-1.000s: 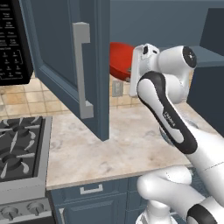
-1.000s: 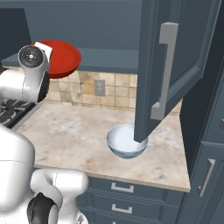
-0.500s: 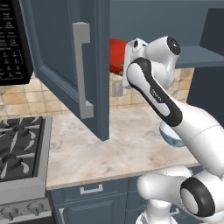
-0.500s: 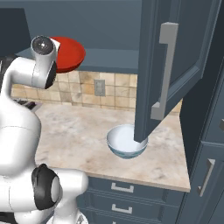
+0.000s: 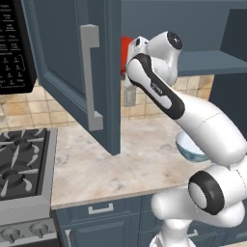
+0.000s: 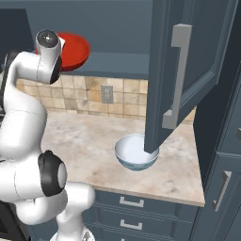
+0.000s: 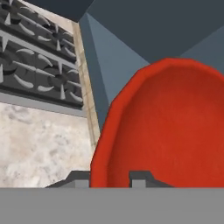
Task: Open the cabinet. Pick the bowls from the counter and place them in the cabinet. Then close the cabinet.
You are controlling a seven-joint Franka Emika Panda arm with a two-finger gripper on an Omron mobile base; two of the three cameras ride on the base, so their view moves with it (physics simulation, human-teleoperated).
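Left base view has the arm swung further left than a moment ago, carrying one red bowl (image 5: pixel 125 50) into the cabinet (image 5: pixel 202 62); right base view shows one white bowl (image 6: pixel 136 153) left on the counter (image 6: pixel 84 136); hand view shows the end effector (image 7: pixel 111 177) clenched on the red rim.

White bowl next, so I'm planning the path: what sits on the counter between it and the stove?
Bare counter between the white bowl and the stove, seen in the left base view; the open cabinet door hangs above it.
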